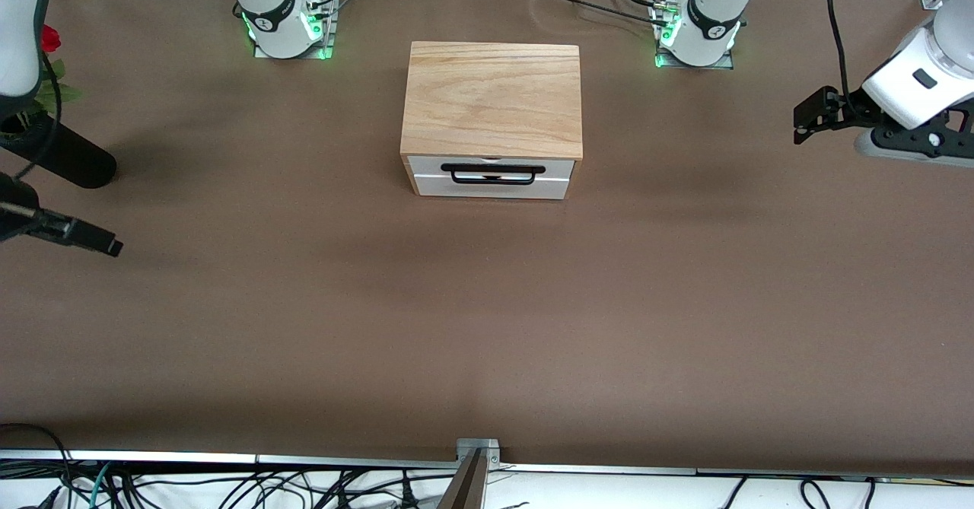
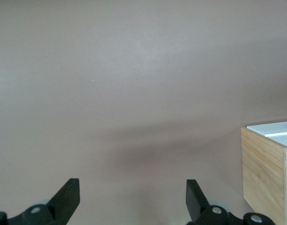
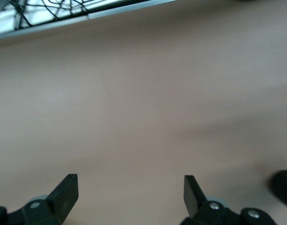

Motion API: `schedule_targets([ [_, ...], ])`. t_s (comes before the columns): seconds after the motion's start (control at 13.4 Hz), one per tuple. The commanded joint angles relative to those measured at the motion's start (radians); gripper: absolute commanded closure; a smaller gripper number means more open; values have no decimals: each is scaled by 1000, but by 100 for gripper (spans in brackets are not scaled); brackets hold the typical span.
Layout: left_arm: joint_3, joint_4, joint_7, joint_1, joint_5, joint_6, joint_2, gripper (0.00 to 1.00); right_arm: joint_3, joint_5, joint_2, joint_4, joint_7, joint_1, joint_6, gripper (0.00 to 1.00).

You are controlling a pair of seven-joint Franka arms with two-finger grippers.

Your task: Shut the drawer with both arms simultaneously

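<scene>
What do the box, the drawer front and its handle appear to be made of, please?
The box looks like light, matte unpainted wood: grain lines run across its top. The drawer front seems a smooth white painted or laminated panel; which one cannot be told. The handle appears to be thin black wire or rod, probably metal, with a dull finish.

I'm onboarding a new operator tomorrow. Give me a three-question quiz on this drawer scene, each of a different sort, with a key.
1. True or false: the left gripper touches the drawer.
2. The right gripper is: A open, B shut on the handle, C out of view.
3. Fill in: the drawer sits flush in the wooden ____.

Key: 1 false, it hangs over bare table at the left arm's end. 2 A. 3 box.
</scene>
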State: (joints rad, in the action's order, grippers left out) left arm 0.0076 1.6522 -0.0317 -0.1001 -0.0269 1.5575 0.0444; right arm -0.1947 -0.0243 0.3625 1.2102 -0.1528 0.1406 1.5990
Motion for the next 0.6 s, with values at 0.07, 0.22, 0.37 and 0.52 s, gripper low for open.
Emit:
schedule_targets([
  [0.07, -3, 41, -19, 39, -33, 42, 55, 0, 125, 110, -131, 153, -4, -59, 16, 0],
  [0.22, -5, -11, -11, 80, -15, 50, 46, 0, 161, 109, -155, 186, 1, -102, 24, 0],
  [0.37, -8, -78, -7, 79, -18, 58, -21, 0, 164, 107, -192, 227, 24, -105, 19, 0],
  [0.52, -9, -147, -7, 79, -24, 53, -67, 0, 164, 104, -212, 262, 134, -113, 25, 0],
])
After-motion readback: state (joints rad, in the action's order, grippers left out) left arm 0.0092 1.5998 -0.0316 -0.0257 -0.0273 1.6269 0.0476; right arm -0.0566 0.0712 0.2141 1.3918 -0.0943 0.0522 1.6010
